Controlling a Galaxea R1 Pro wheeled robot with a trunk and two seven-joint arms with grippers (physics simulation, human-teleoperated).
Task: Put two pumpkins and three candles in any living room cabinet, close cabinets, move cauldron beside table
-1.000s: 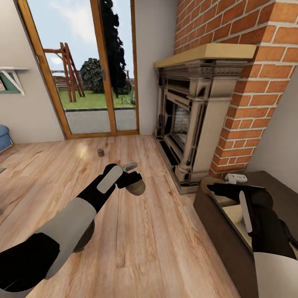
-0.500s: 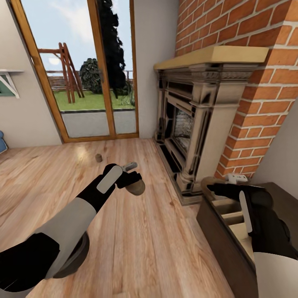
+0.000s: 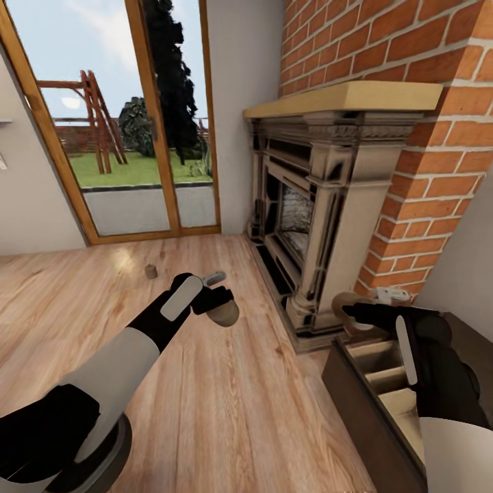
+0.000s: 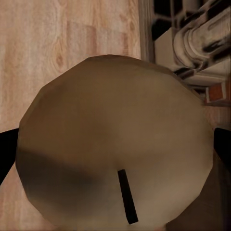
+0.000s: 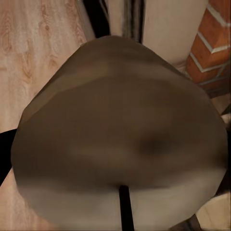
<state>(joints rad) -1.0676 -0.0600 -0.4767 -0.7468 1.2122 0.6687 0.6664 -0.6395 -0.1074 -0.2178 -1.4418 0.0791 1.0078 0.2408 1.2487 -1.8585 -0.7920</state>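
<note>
Between the fingers of the left hand (image 3: 218,296) sits a candle (image 3: 224,312), clamped and carried out over the wooden floor (image 3: 205,383), wick end facing the wrist camera. Right hand (image 3: 356,311) grips a second candle (image 3: 346,305), poised just above the far end of the cabinet (image 3: 356,390), whose drawer gapes open, pale compartments ready, presumably the drop spot. Beyond the left hand, a third candle (image 3: 150,271) waits on the floor by the glass door (image 3: 137,137). Fireplace (image 3: 308,205) stands just past the right hand.
</note>
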